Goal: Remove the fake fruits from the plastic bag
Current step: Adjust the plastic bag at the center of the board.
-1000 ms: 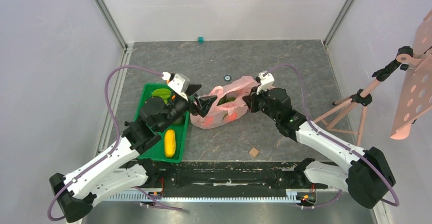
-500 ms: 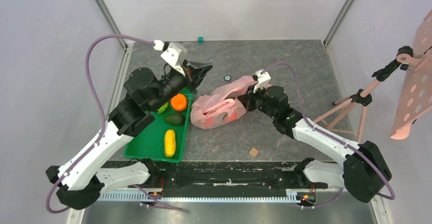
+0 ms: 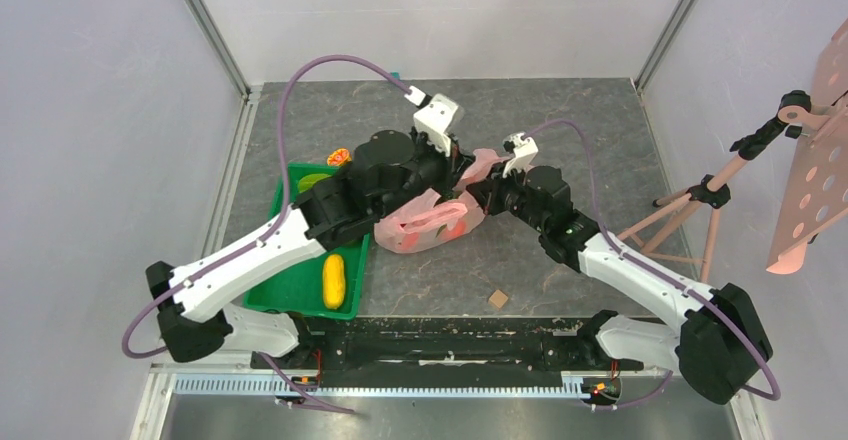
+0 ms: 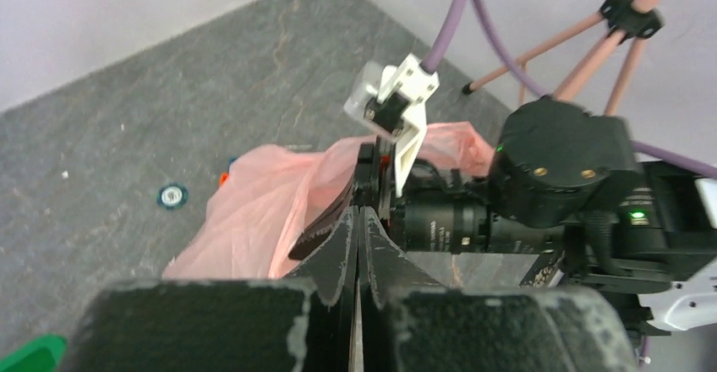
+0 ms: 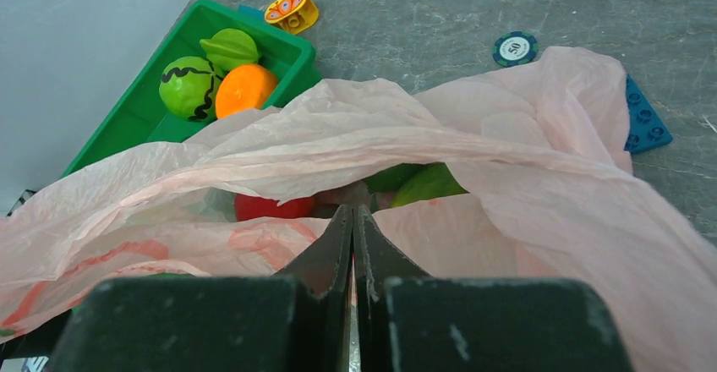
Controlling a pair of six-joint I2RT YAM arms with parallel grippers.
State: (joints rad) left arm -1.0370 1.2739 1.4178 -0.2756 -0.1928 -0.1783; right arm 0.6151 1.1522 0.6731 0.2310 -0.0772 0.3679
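The pink plastic bag (image 3: 430, 222) lies mid-table with its mouth gaping toward the right wrist camera. Inside it sit a bright red fake fruit (image 5: 270, 207) and a green-sided one (image 5: 427, 184); both show only faintly from above. My right gripper (image 5: 353, 211) is shut on the lower lip of the plastic bag (image 5: 507, 245) at its right end (image 3: 482, 195). My left gripper (image 4: 359, 213) is shut and holds nothing. It hangs just over the bag's upper edge (image 4: 262, 211), close to the right wrist (image 4: 558, 161).
A green tray (image 3: 290, 295) left of the bag holds a yellow fruit (image 3: 333, 281), an orange ball (image 5: 245, 89) and green fruits (image 5: 188, 87). A poker chip (image 5: 516, 48), a blue brick (image 5: 647, 118), a butterfly token (image 5: 292, 8) and a brown cube (image 3: 497, 298) lie around. A tripod stand (image 3: 700, 200) is at right.
My left arm pulled out of the bag, swung over the tray where the orange ball appeared, then crossed right to the bag's top edge with its jaws shut. The right arm held still.
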